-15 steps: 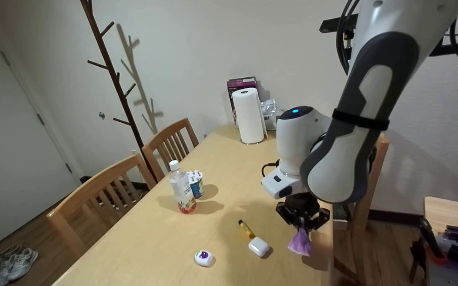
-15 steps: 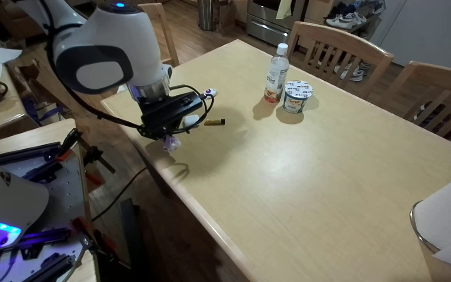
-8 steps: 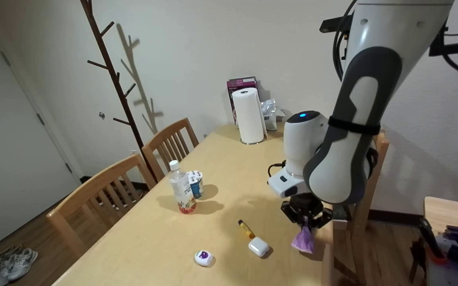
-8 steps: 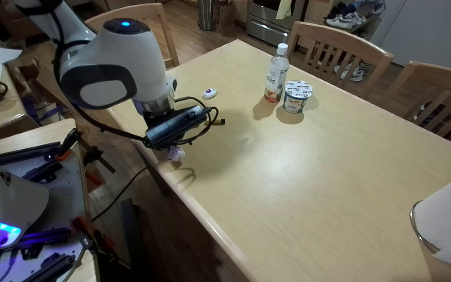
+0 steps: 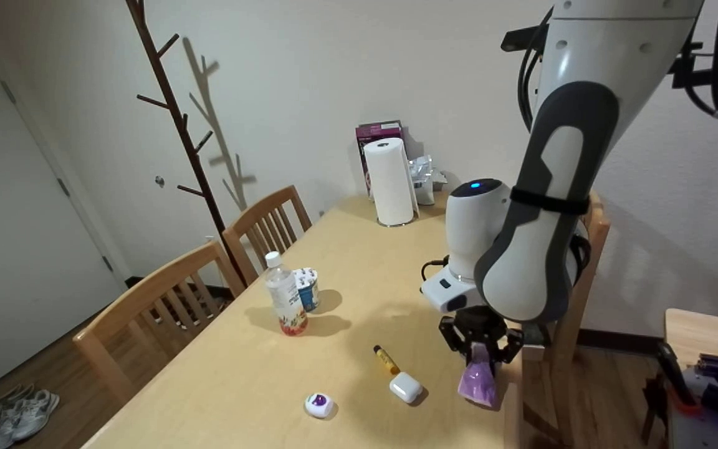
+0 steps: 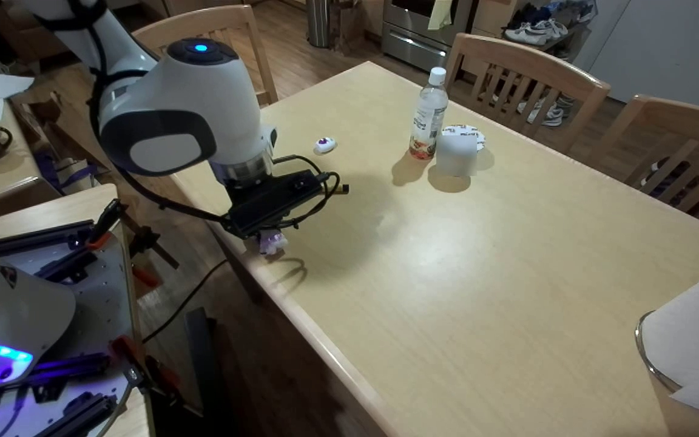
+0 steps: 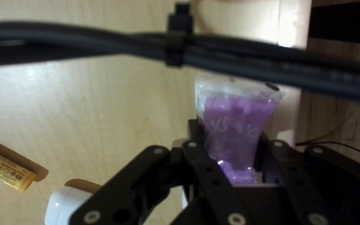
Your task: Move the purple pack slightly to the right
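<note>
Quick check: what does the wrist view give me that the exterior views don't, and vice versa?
Wrist view only: blurred pale lettering on the purple pack.
Exterior views only: the bottle, cup, paper towel roll and white item with a purple centre.
Shared: the purple pack between the fingers of the gripper, and the yellow tube; the white case shows in the wrist and an exterior view.
</note>
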`<state>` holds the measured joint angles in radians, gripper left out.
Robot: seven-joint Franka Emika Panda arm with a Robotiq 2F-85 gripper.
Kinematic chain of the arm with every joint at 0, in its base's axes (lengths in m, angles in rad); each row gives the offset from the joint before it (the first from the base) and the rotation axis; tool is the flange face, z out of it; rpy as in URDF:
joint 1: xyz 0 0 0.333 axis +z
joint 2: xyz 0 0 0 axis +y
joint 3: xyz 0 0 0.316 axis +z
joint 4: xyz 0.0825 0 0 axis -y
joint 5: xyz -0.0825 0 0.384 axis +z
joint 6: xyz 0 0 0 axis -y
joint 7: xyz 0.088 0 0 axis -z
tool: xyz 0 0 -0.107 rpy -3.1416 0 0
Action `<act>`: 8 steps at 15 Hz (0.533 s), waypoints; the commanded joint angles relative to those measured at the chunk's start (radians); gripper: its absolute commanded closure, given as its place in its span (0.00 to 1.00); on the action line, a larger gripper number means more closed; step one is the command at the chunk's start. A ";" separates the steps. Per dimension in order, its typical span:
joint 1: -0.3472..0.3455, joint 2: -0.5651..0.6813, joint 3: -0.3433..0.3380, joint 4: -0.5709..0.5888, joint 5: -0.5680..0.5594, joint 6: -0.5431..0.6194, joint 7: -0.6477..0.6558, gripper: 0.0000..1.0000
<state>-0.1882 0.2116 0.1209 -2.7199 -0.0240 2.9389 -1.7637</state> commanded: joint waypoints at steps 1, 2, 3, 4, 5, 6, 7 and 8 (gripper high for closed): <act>-0.031 -0.006 0.036 -0.001 0.030 0.010 -0.034 0.30; -0.028 -0.014 0.033 -0.005 0.025 0.014 -0.027 0.23; -0.028 -0.026 0.038 -0.009 0.031 0.011 -0.024 0.18; -0.029 -0.032 0.042 -0.010 0.035 0.005 -0.025 0.11; -0.023 -0.050 0.045 -0.015 0.044 -0.009 -0.009 0.05; -0.023 -0.062 0.053 -0.016 0.066 -0.019 0.002 0.00; -0.014 -0.092 0.057 -0.026 0.099 -0.033 0.037 0.00; -0.014 -0.111 0.069 -0.031 0.142 -0.039 0.050 0.00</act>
<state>-0.1949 0.1850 0.1527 -2.7191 0.0265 2.9335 -1.7534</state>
